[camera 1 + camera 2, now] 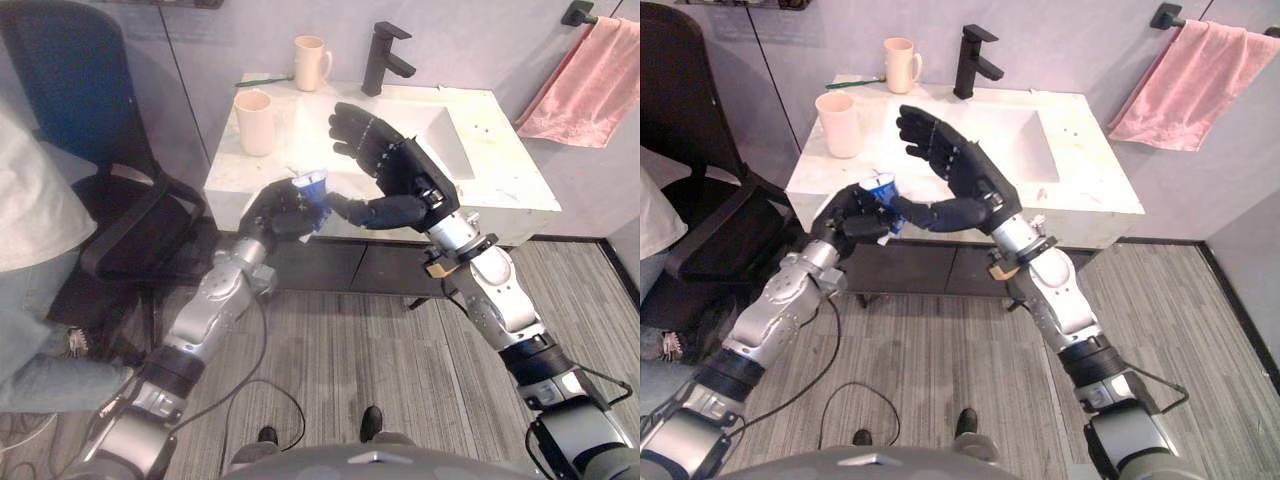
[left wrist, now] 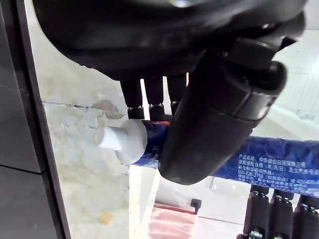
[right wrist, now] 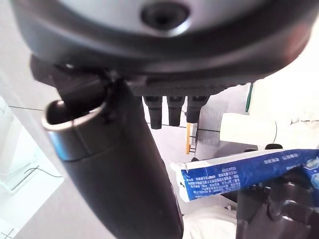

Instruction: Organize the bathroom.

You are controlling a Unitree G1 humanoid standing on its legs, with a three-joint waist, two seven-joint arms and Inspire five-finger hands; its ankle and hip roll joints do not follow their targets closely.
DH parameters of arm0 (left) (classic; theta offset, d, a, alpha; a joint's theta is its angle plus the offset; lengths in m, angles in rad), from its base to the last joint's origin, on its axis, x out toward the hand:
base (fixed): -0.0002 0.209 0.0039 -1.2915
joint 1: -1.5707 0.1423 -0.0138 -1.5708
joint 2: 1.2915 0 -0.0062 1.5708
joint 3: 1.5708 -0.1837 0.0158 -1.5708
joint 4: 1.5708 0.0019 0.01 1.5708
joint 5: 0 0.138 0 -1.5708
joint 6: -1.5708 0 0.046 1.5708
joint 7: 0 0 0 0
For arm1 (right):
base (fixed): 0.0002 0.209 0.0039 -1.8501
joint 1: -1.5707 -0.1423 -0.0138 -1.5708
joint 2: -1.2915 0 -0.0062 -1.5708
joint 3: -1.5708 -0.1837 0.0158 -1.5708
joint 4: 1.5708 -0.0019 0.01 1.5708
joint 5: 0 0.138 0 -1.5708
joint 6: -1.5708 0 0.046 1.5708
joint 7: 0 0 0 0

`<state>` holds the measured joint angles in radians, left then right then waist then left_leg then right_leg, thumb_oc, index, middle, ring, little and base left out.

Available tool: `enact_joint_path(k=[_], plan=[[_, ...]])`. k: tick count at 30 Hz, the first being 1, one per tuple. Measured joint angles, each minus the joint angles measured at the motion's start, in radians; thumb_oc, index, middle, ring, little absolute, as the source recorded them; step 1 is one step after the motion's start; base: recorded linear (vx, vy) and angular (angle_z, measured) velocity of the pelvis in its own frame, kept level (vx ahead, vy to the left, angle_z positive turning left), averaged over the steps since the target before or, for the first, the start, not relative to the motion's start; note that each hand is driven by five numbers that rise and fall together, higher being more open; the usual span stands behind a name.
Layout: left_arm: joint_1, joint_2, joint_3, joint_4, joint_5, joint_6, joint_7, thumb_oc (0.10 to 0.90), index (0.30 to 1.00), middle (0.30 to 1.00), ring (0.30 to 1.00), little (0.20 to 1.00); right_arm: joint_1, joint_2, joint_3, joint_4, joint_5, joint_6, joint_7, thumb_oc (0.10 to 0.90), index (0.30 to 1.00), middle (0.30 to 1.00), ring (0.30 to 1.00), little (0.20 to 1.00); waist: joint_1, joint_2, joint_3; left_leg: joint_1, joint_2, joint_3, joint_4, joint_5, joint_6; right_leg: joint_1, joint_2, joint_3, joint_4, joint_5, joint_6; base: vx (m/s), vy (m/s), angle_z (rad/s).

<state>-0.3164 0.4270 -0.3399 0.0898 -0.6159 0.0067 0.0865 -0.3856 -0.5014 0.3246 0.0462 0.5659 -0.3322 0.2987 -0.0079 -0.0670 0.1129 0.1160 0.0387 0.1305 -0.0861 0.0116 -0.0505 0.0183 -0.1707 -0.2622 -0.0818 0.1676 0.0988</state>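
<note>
Currently catalogued, left eye view: white marble-patterned vanity counter with a sunken rectangular basin and a black angular tap at its back edge. Two pale pink ceramic mugs stand on its left part, the nearer mug towards the left edge, the farther mug at the back left corner with a green-handled toothbrush lying on the counter beside it. A pink towel hangs from a black wall bar beyond the right edge. A black office chair stands left of the counter, with a seated person's light top and jeans at the frame edge. The left hand is curled round a blue-and-white toothpaste tube, held out in front of the counter's front left corner.

Right eye view: the right hand is spread, fingers straight over the basin's front edge, thumb reaching towards the tube; it has hold of nothing. Judged a hand-over or a steadying touch, not yet a grasp.

Left wrist view: the left hand's thumb lies across the tube just behind its white screw cap, fingers behind, a firm clamp near the neck that leaves the long body free for the other hand.

Right wrist view: the tube's crimped flat end points towards the right hand's thumb, close but apart. Likely destination, judged only: one of the mugs.
</note>
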Motion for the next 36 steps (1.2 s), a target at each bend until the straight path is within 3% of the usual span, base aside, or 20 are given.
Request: enact_joint_path(k=[12, 17, 21, 23, 24, 27, 36], plan=[[0.000, 0.001, 0.000, 0.000, 0.000, 0.012, -0.004, 0.400, 0.300, 0.300, 0.300, 0.300, 0.000, 0.000, 0.039, 0.040, 0.000, 0.065, 0.044, 0.800, 0.900, 0.900, 0.900, 0.900, 0.003, -0.002, 0.002, -0.001, 0.001, -0.004, 0.000, 0.002, 0.000, 0.001, 0.000, -0.003, 0.000, 0.000, 0.000, 0.00, 0.000, 0.00], [0.000, 0.002, 0.000, 0.000, 0.000, 0.023, -0.003, 0.400, 0.300, 0.300, 0.300, 0.300, 0.000, 0.000, 0.040, 0.041, 0.000, 0.067, 0.050, 0.758, 0.836, 0.836, 0.836, 0.836, 0.003, -0.003, 0.004, -0.001, 0.001, -0.003, 0.000, 0.002, -0.001, 0.001, 0.000, -0.004, 0.000, 0.000, 0.000, 0.00, 0.000, 0.00], [0.000, 0.001, 0.000, 0.000, 0.000, 0.023, -0.003, 0.400, 0.300, 0.300, 0.300, 0.300, 0.000, 0.002, 0.041, 0.041, 0.000, 0.071, 0.068, 0.769, 0.853, 0.853, 0.853, 0.853, 0.004, -0.005, 0.005, -0.001, 0.001, -0.004, 0.000, 0.002, -0.001, 0.001, 0.000, -0.004, 0.000, 0.000, 0.000, 0.00, 0.000, 0.00], [0.000, 0.001, 0.000, 0.000, 0.000, 0.023, -0.003, 0.400, 0.300, 0.300, 0.300, 0.300, 0.000, 0.005, 0.041, 0.041, 0.000, 0.076, 0.067, 0.634, 0.651, 0.651, 0.651, 0.651, 0.005, -0.006, 0.005, -0.001, 0.001, -0.004, 0.000, 0.002, -0.001, 0.002, 0.000, -0.004, 0.000, 0.000, 0.000, 0.00, 0.000, 0.00], [0.000, 0.001, 0.000, 0.000, 0.000, 0.023, -0.004, 0.400, 0.300, 0.300, 0.300, 0.300, 0.000, 0.007, 0.041, 0.042, 0.000, 0.077, 0.066, 0.631, 0.646, 0.646, 0.646, 0.646, 0.005, -0.006, 0.005, -0.001, 0.001, -0.004, 0.000, 0.002, -0.001, 0.002, 0.000, -0.004, 0.000, 0.000, 0.000, 0.00, 0.000, 0.00], [0.002, 0.001, 0.000, 0.001, 0.002, 0.031, -0.021, 0.400, 0.300, 0.300, 0.300, 0.300, -0.009, 0.029, 0.035, 0.072, 0.004, 0.077, 0.048, 0.554, 0.531, 0.531, 0.531, 0.531, 0.005, -0.006, 0.005, 0.000, 0.001, -0.004, 0.000, 0.002, -0.001, 0.003, 0.000, -0.005, 0.000, 0.000, 0.000, 0.00, 0.000, 0.00], [0.006, -0.002, -0.029, 0.000, 0.000, 0.040, -0.051, 0.400, 0.300, 0.300, 0.300, 0.300, -0.024, 0.036, 0.018, 0.116, 0.008, 0.077, 0.021, 0.508, 0.462, 0.462, 0.462, 0.462, 0.008, -0.004, 0.018, 0.006, 0.002, -0.007, 0.000, 0.003, -0.001, 0.010, 0.000, -0.007, 0.000, 0.000, 0.000, 0.00, 0.000, 0.00]])
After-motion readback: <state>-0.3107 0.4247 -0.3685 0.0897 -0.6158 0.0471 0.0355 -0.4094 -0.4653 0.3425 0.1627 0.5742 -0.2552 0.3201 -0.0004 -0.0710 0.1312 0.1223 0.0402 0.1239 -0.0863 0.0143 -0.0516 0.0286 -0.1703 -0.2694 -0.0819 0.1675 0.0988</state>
